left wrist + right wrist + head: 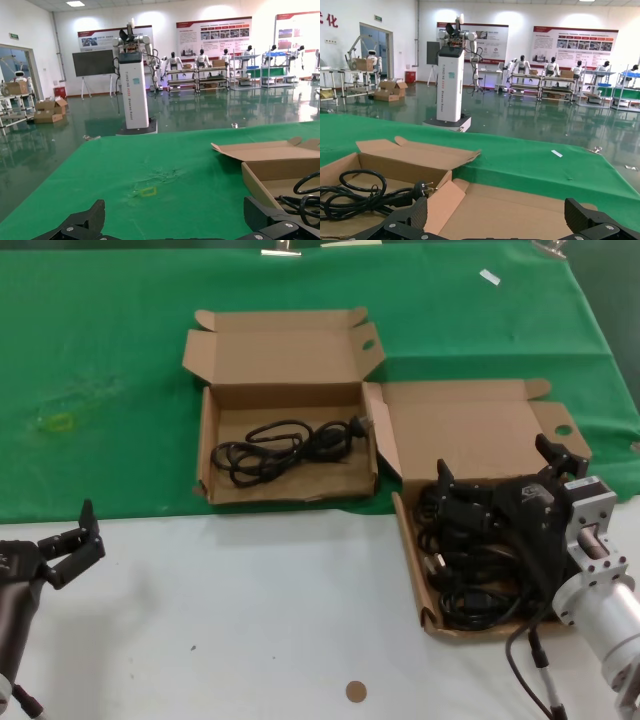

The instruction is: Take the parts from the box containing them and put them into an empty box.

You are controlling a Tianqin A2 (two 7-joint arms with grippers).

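Parts box (415, 570) sits at the right front of the worktop (250, 610), lid open and leaning back, its front part on the white surface and its lid on the green cloth (100, 360). A tangled heap of black cables (470, 580) fills its tray. Second box (210, 455) lies further back and to the left on the cloth, just beside the first, with the flaps near or touching. Its lid is open too, and one coiled black cable (285, 448) with a plug lies inside.

Right tool (497, 478) hangs over the back of the parts box, above the cable heap, fingers spread wide and holding nothing. Contact with the cables cannot be determined.

Left tool (82, 540) is parked at the left front over the white surface, well apart from both boxes, fingers open and empty.

A small brown disc (355, 692) lies on the white surface near the front edge.
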